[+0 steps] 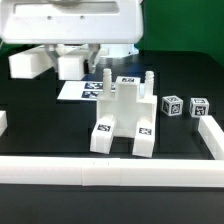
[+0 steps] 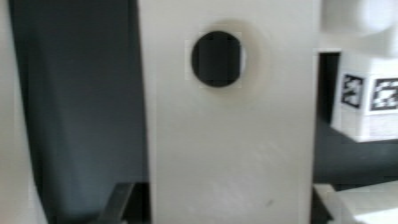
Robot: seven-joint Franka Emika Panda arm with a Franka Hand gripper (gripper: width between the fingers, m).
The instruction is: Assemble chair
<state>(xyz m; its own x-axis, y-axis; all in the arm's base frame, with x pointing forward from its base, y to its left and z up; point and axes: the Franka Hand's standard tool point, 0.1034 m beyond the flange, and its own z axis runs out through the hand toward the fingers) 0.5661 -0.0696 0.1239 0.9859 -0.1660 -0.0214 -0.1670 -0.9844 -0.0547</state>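
Note:
The partly built chair (image 1: 125,112) stands mid-table in the exterior view: a white slab on two tagged front blocks, with two thin posts sticking up at its back. My gripper (image 2: 228,206) is shut on a flat white chair part (image 2: 228,120) with an oval hole (image 2: 215,58). That part fills the middle of the wrist view, and a dark finger (image 2: 125,203) presses on either side of it. In the exterior view the gripper (image 1: 88,52) hangs under the arm's white housing behind the chair, and its fingertips are hard to make out there.
Two small tagged blocks (image 1: 170,105) (image 1: 198,107) lie to the exterior view's right of the chair. The marker board (image 1: 78,90) lies behind it. The white blocks at the back left belong to the held part, up in the air. White rails (image 1: 110,172) (image 1: 211,135) border the table. A tagged block (image 2: 370,95) shows beyond the held part.

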